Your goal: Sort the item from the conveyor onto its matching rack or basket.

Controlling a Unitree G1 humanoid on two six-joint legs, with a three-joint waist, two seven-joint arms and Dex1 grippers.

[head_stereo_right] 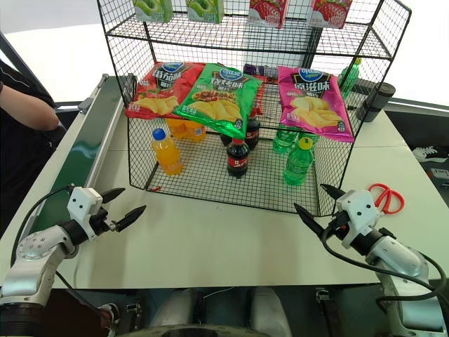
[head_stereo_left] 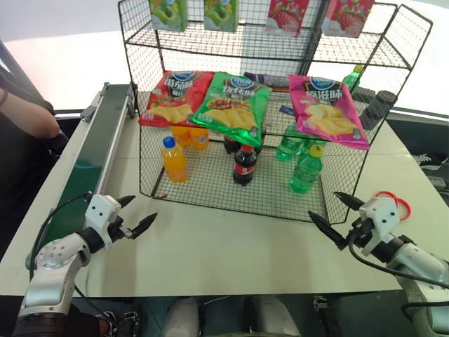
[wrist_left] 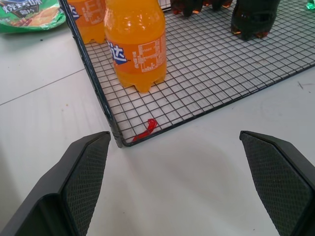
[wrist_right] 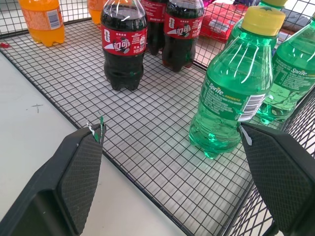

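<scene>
The item, a clear-green bottle (head_stereo_left: 306,172) with a yellow cap, stands upright at the front right of the black wire rack's bottom basket (head_stereo_left: 203,184), with other green bottles (head_stereo_left: 289,142) just behind it. In the right wrist view the bottle (wrist_right: 230,96) is close ahead, inside the mesh. My right gripper (head_stereo_left: 325,206) hovers open and empty over the table just outside the basket's front right corner. Over the table near the basket's front left corner, my left gripper (head_stereo_left: 140,209) is open with nothing in it. The dark-green conveyor (head_stereo_left: 91,154) runs along the left side, its visible belt bare.
Orange bottles (head_stereo_left: 173,160) and cola bottles (head_stereo_left: 244,165) stand in the same basket. Chip bags (head_stereo_left: 231,102) lie on the shelf above. Red scissors (head_stereo_left: 396,203) lie on the table by my right gripper. A person's arm (head_stereo_left: 24,116) rests beside the conveyor.
</scene>
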